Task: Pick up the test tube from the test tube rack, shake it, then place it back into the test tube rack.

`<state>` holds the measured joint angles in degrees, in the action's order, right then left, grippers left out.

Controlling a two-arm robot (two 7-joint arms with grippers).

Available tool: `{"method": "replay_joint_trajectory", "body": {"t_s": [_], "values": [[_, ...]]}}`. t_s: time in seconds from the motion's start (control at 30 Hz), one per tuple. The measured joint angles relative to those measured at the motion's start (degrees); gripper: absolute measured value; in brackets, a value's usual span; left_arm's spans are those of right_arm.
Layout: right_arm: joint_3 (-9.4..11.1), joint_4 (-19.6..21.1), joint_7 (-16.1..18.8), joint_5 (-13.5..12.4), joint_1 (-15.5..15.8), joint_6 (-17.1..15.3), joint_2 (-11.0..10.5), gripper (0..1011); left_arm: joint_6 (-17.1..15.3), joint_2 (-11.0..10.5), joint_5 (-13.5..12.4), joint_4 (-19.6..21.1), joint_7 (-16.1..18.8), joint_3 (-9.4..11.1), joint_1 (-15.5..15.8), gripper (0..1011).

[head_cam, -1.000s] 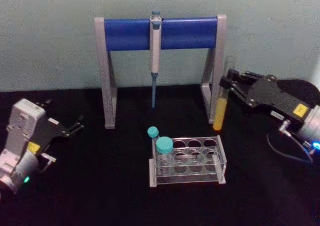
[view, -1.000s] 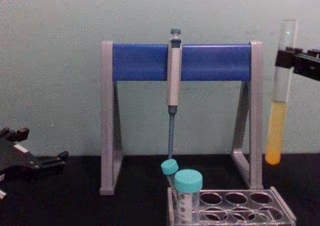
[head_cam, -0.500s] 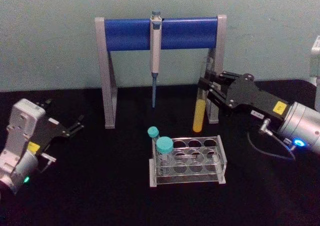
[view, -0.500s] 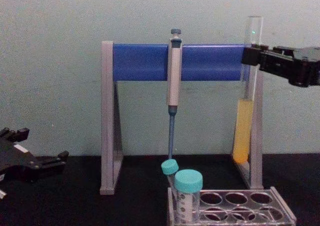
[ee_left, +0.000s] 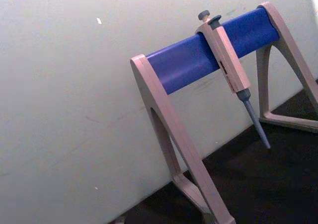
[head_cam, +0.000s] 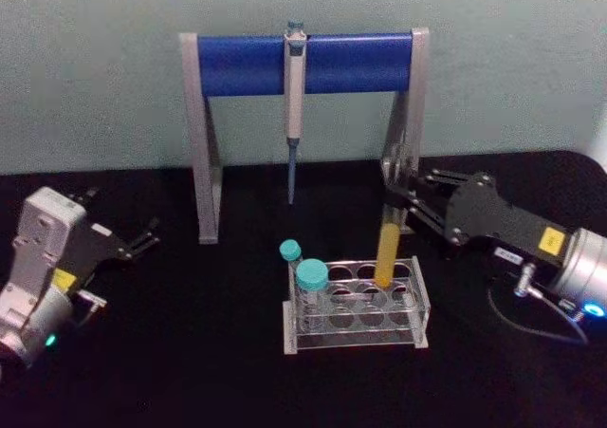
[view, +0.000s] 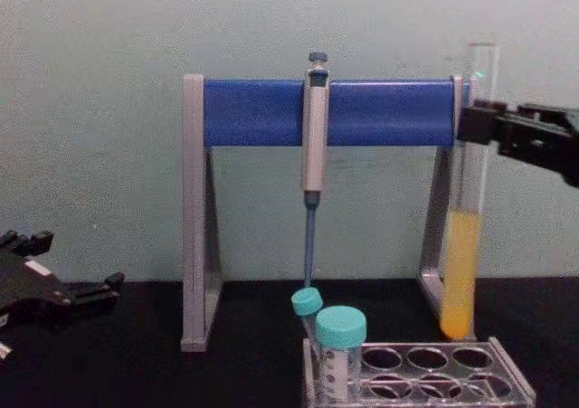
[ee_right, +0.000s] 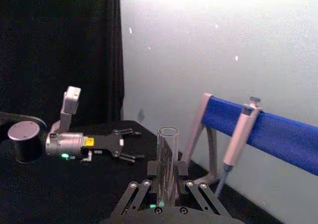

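My right gripper (head_cam: pixel 392 196) is shut on the upper part of the test tube (head_cam: pixel 384 253), a long clear tube with yellow-orange liquid, held upright. Its round bottom hangs right at the top of the test tube rack (head_cam: pixel 420 301), over a back-row hole towards the right. From the chest, the test tube (view: pixel 461 263) ends just above the rack (view: pixel 507 372), with the right gripper (view: pixel 477 125) reaching in from the right. In the right wrist view the tube (ee_right: pixel 167 159) stands between the gripper's fingers (ee_right: pixel 145 184). My left gripper (head_cam: pixel 121 221) rests open at the far left.
Two teal-capped tubes (head_cam: pixel 311 276) stand in the rack's left end. Behind the rack stands a grey-and-blue pipette stand (head_cam: pixel 237 65) with a pipette (head_cam: pixel 295 91) hanging from it. The stand's right leg (head_cam: pixel 410 134) is close behind the held tube.
The right gripper has carried the test tube forward and down, from beside the stand's right leg to just over the rack's back row. The left arm has not moved.
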<state>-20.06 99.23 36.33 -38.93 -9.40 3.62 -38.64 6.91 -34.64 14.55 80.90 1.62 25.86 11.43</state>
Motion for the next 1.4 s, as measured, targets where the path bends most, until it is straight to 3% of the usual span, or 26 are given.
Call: {"method": "replay_joint_trajectory", "body": {"t_s": [0.33, 1.4], "values": [[1.8, 0.8, -2.0, -0.2, 2.6, 0.2, -1.3, 237, 0.0, 0.0, 0.0, 0.0, 0.0, 0.0, 0.0, 1001], [0.9, -3.4, -2.3, 2.8, 1.5, -0.5, 0.6, 237, 0.0, 0.0, 0.0, 0.0, 0.0, 0.0, 0.0, 1001]]}}
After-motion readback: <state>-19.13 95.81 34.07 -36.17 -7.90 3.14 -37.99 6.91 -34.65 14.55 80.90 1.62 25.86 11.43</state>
